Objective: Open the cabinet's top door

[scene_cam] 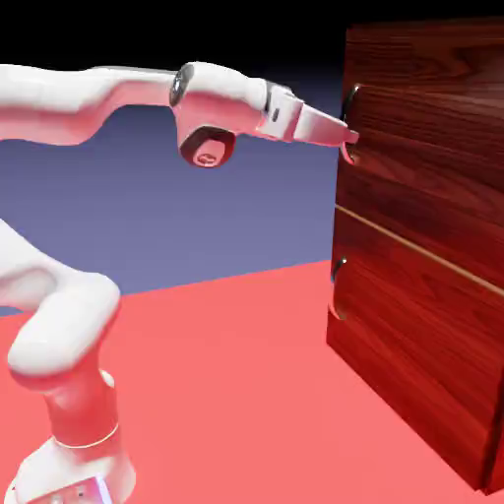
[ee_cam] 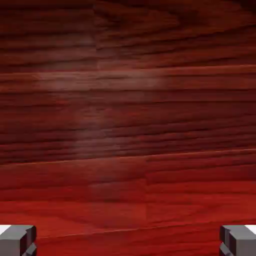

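Top door shut flush in the upper half of the cabinet at the exterior view's right, handle not yet pulled. End effector level at that handle, jaws spread wide, gripping nothing. Grasp and pull outstanding.

Gripper is right up at the cabinet front by the top door handle, wood filling the hand view between the spread fingertips, so no room ahead. Open space behind and below the arm over the red table. Lower handle juts from the front edge, well below.
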Controlling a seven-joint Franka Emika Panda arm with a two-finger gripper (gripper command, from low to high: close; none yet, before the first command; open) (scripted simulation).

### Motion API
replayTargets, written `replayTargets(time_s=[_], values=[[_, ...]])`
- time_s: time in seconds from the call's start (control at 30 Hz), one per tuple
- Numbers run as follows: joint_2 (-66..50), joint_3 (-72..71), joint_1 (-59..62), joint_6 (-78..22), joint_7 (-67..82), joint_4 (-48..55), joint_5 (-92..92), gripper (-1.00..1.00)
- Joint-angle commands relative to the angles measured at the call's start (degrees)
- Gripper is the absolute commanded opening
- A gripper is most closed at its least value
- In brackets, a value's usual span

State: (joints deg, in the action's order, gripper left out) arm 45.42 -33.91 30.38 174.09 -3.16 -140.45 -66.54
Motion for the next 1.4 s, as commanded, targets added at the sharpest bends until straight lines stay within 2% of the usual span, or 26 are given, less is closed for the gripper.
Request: replayTargets(time_s=[0.0,0.87,1.1,1.13,1.37], values=[[0.48,-1.27,1.17,0.0,1.47,0.77,-2.5,0.0],[12.9,-34.29,31.42,0.09,39.74,20.78,-67.29,0.0],[12.32,-40.42,42.63,-1.29,39.8,29.09,-69.68,0.0],[12.32,-40.42,42.63,-1.29,39.8,29.09,-69.68,-1.0],[14.38,-31.24,30.63,-10.48,43.75,16.63,-70.9,-1.0]])
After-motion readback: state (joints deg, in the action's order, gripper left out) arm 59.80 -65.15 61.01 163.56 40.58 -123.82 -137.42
